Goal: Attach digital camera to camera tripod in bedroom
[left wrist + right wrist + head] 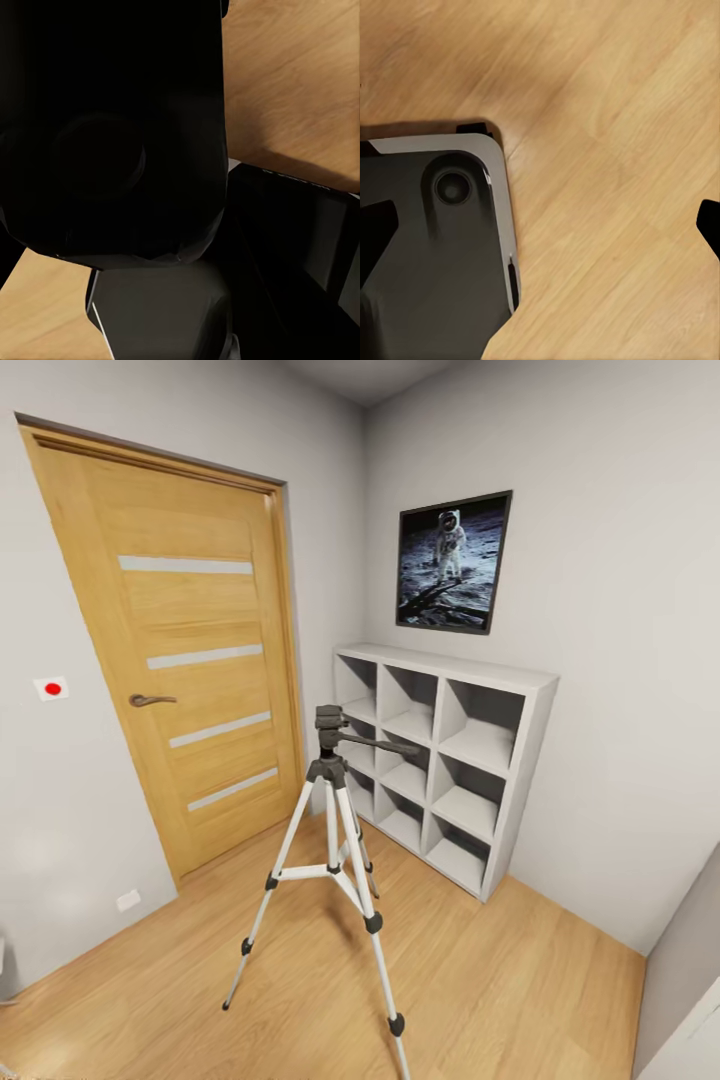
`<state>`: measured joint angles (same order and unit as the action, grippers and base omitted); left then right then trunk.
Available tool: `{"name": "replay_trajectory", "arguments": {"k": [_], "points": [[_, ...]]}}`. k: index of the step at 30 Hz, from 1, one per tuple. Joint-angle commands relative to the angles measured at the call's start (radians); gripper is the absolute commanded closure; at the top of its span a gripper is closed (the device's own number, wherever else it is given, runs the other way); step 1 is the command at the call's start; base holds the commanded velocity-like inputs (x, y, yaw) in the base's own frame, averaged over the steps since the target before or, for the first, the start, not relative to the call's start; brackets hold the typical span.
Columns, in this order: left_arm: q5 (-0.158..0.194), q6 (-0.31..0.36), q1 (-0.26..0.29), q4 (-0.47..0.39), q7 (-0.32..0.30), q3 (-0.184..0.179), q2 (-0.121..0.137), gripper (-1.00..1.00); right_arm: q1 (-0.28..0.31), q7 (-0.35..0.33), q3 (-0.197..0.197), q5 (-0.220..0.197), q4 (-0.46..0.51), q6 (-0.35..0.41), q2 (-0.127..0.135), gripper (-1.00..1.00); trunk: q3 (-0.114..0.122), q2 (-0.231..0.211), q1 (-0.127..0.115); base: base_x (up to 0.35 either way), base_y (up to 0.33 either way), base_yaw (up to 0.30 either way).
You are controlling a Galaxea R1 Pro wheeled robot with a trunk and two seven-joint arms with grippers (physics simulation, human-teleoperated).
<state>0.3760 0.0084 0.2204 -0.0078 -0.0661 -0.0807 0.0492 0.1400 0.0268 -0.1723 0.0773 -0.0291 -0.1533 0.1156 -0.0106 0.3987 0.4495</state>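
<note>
The bedroom's pale grey walls [620, 660] meet in a corner above a light wood plank floor [520, 980]. A wooden door [190, 660] with four pale strips and a curved handle [150, 700] is set in the left wall, with a white wall plate bearing a red dot [51, 688] beside it. White cube shelves [445, 760] stand against the far wall under an astronaut moon poster [453, 562]. The camera tripod [335, 860] stands on open floor in front of the shelves, legs spread, its pan handle [385, 744] pointing toward them; nothing stands between it and the viewer.

In the left wrist view a large, dark black bulk [112, 127] sits close to the lens; what it is, and how the left jaws stand, cannot be told. The right wrist view looks down on the robot's dark base [435, 255] and floor; whether the right jaws are apart or closed cannot be told.
</note>
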Motion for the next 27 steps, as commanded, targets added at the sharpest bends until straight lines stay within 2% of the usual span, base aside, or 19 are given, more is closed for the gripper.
{"name": "replay_trajectory", "arguments": {"k": [1,27], "points": [[0.007,0.001,0.0,0.0,-0.001,-0.008,0.0,1.0,0.001,0.003,-0.007,0.009,-0.003,-0.006,0.0,-1.0,-0.001,0.001,0.0,0.0,0.0,0.043],[0.007,0.001,0.0,0.0,-0.001,-0.01,0.0,1.0,0.001,0.002,-0.007,0.013,-0.002,-0.007,-0.001,-1.0,-0.001,0.001,0.0,0.0,0.0,0.004]]}}
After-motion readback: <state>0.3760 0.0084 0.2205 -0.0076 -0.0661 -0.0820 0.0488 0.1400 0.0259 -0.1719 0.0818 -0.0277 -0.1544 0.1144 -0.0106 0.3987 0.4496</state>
